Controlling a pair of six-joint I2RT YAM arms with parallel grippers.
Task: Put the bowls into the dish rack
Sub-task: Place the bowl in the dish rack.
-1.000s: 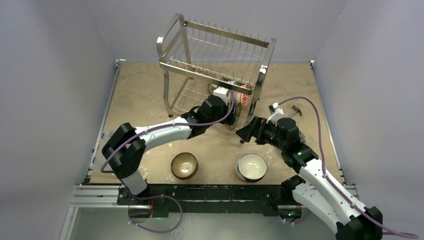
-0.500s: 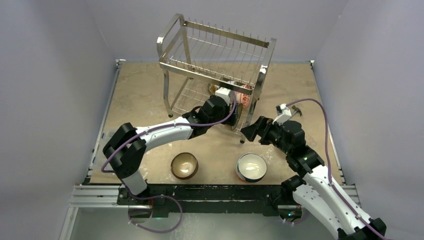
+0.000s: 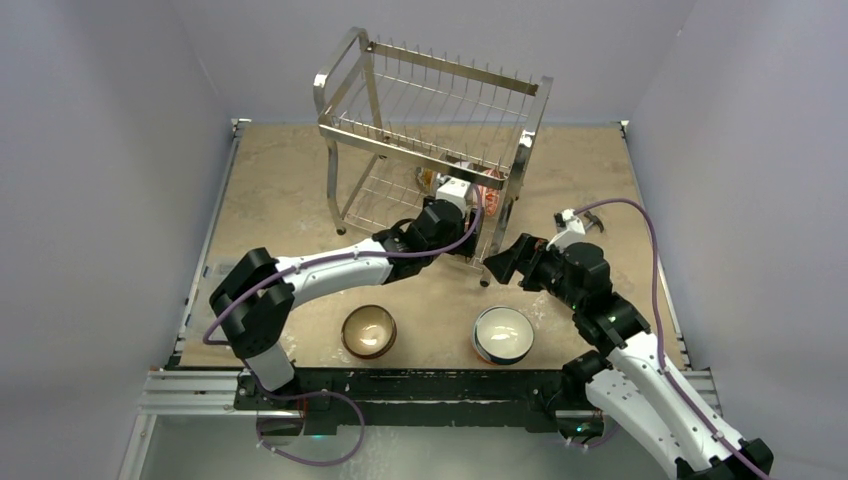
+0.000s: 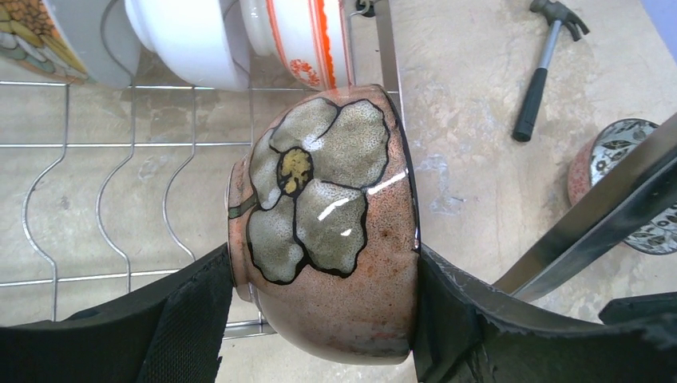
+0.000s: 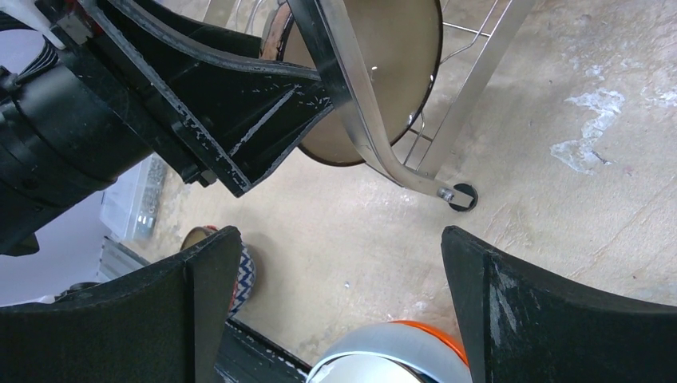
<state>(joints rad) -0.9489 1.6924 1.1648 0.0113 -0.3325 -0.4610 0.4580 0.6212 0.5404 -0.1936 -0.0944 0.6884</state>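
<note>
Chrome wire dish rack (image 3: 437,150): two tiers with a tubular frame, standing on the tan stone-look table (image 3: 290,200) ahead of both grippers.
Left gripper (image 4: 326,263): inside the rack's lower tier near the right corner post, pinching a bowl. One black finger (image 4: 192,319) bears on the bowl's foot, the other on its rim.
Pinkish-brown speckled bowl with a large grey flower (image 4: 327,223): on edge between the left fingers, foot to the gripper's left and mouth to its right, over the lower-tier wires. I cannot tell whether it touches them.
Racked bowls: a plain white bowl (image 4: 192,40), an orange-and-white patterned bowl (image 4: 299,40) and a yellow-and-brown patterned bowl (image 4: 36,32) stand on edge just beyond the left fingertips.
Right gripper (image 5: 341,239): jaws spread wide with nothing between them, above bare table just short of the rack's near right foot (image 5: 459,195) and close to the left gripper.
Loose bowls: a white-lined bowl with an orange outside (image 3: 502,334) sits behind the right gripper, toward the arm bases. A glossy brown bowl (image 3: 368,331) sits behind the left gripper.
Red speckled bowl with a black-and-white leaf lining (image 4: 619,159): on the table right of the left gripper, outside the rack, partly hidden by a frame tube.
Black-handled hammer (image 4: 535,88): on the table, ahead and right of the left gripper.
</note>
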